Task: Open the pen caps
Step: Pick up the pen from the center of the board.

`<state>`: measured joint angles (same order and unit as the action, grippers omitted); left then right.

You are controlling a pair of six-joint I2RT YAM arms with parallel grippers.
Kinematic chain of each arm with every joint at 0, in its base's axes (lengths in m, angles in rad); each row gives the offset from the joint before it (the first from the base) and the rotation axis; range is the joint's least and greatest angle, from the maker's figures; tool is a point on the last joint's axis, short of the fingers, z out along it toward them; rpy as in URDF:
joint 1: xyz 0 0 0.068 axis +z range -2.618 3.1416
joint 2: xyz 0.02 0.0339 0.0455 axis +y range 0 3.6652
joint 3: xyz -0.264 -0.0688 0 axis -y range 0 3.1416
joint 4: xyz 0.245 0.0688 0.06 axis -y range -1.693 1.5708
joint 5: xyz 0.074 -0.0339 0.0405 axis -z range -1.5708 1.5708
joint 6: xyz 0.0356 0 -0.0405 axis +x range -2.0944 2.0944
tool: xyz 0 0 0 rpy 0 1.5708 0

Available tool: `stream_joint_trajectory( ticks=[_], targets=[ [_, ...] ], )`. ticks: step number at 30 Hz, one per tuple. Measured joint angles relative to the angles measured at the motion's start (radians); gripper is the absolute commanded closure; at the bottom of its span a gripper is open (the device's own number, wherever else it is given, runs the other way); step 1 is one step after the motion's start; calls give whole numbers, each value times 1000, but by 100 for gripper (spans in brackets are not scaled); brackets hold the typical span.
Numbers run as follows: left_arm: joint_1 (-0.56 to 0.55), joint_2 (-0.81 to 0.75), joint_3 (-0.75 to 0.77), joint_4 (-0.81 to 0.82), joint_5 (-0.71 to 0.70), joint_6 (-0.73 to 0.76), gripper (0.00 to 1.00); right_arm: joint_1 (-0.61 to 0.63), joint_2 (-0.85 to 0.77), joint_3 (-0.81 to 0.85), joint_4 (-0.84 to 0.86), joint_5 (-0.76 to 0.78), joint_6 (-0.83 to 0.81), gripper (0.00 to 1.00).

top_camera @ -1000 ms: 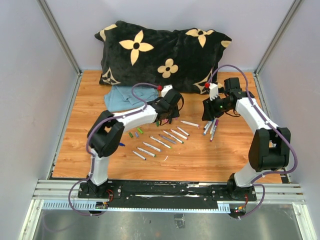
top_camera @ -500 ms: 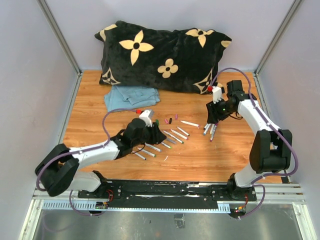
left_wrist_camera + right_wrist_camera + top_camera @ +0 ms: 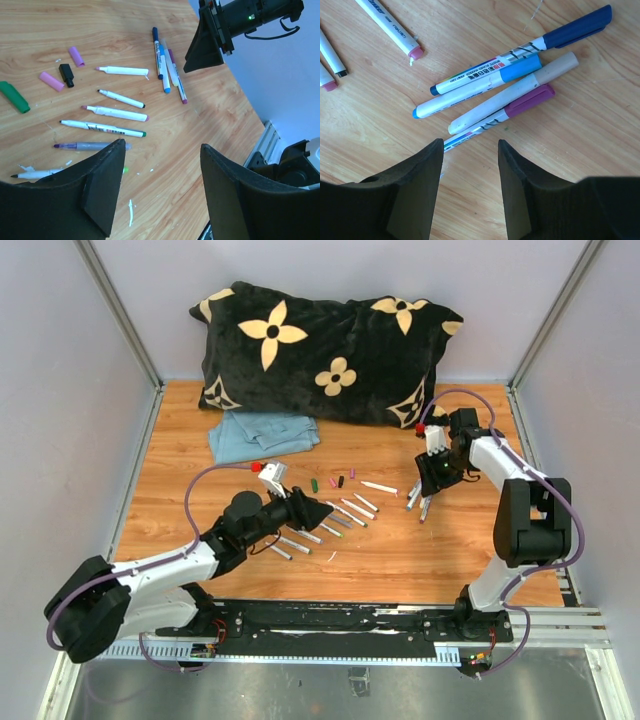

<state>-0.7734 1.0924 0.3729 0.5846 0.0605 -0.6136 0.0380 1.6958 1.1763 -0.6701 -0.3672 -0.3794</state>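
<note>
**Wood-grain table, and what I have lying on it**

I see a wooden table (image 3: 400,565) bearing everything. Along its far edge lies a black pillow (image 3: 320,350) with cream flowers, and a folded blue cloth (image 3: 262,433) sits right against its front left. Mid-table, four loose caps (image 3: 51,81) lie near each other: green, pink, black and purple. Toward the near edge, uncapped pens (image 3: 345,512) lie in a slanted row. To the right, four capped pens (image 3: 485,95) lie bunched and touching, their fitted caps (image 3: 577,27) dark blue, light blue, beige and purple.

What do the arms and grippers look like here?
The left arm and right arm have white links, black joints, looping purple cables and a white red-tipped camera block at each wrist. The left gripper and right gripper have black wedge-shaped fingers.
</note>
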Motion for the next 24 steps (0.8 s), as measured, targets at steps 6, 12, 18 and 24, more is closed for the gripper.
stream_joint_trajectory(
  ticks=[6,12,18,24],
  targets=[
    [0,-50,-50,13,-6,-2,27,-7,6,-2,0,13,7,52],
    [0,-147,-119,61,-33,-24,5,-34,13,-2,-1,11,8,53],
    [0,-223,-196,132,-63,-57,1,-51,21,-2,-2,9,7,53],
    [0,-229,-208,166,-67,-74,1,-52,31,-2,-7,9,8,54]
  ],
)
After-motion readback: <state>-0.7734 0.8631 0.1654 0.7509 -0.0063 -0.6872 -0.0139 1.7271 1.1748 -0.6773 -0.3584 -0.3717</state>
